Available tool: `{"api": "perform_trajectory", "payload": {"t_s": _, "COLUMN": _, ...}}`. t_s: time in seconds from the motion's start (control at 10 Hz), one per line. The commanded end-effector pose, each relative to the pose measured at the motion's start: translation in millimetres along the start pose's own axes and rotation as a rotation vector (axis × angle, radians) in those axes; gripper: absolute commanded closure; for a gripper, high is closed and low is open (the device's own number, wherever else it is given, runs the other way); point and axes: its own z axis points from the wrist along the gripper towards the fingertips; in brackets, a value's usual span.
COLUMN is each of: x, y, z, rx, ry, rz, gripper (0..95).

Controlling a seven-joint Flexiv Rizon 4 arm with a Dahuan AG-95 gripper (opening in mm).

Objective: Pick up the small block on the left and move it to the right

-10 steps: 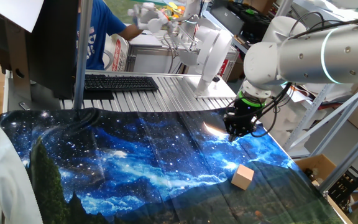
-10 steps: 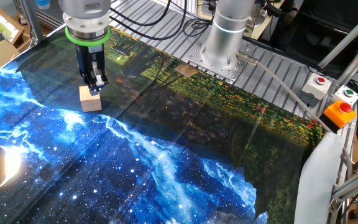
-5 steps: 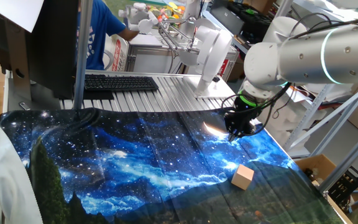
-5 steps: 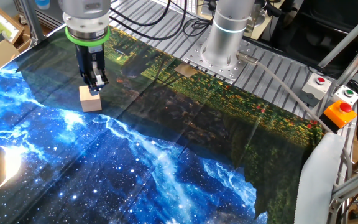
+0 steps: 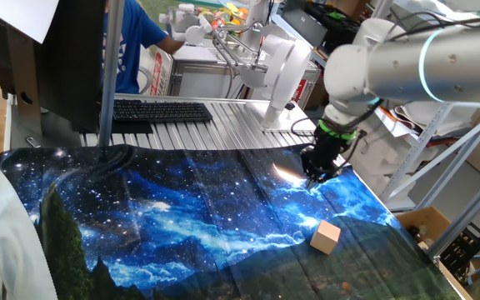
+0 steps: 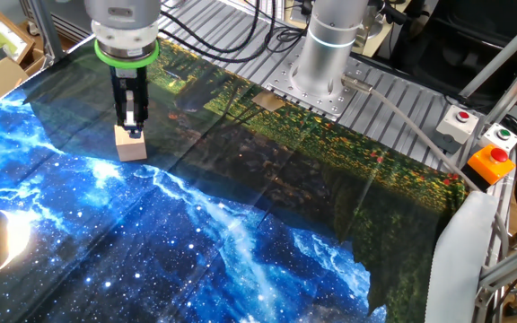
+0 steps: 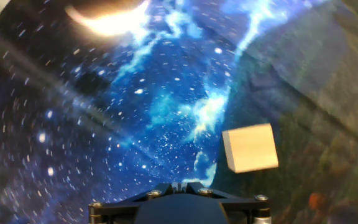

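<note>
The small block (image 5: 325, 237) is a pale wooden cube resting on the galaxy-print cloth (image 5: 182, 217). The other fixed view shows the block (image 6: 131, 144) near the cloth's far left part. My gripper (image 5: 313, 177) hangs above the cloth, apart from the cube, jaws shut with nothing between them. From the other side the gripper (image 6: 131, 122) appears just over and behind the cube. In the hand view the block (image 7: 249, 147) lies ahead and to the right of the gripper (image 7: 180, 185).
A black keyboard (image 5: 161, 110) lies on the ribbed metal table behind the cloth. A person in blue (image 5: 132, 42) stands beyond it. The arm's base (image 6: 321, 63) and a box with buttons (image 6: 490, 160) sit at the far side.
The wrist has turned about its axis and the arm has shifted slightly. The jaws stay shut and the block has not moved.
</note>
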Motion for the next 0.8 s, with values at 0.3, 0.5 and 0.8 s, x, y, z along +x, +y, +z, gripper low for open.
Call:
{"api": "perform_trajectory", "payload": {"t_s": 0.3, "x": -0.3, "y": -1.1, "z": -2.2, "rx": 0.014, "ry": 0.003, "rz": -0.423, "gripper": 95.0}}
{"api": "perform_trajectory", "payload": {"t_s": 0.5, "x": -0.2, "y": -1.0, "z": -1.8, "rx": 0.012, "ry": 0.004, "rz": -0.47, "gripper": 95.0}}
{"api": "perform_trajectory", "payload": {"t_s": 0.8, "x": -2.0, "y": -1.1, "z": -0.9, "rx": -0.009, "ry": -0.008, "rz": -0.518, "gripper": 95.0}}
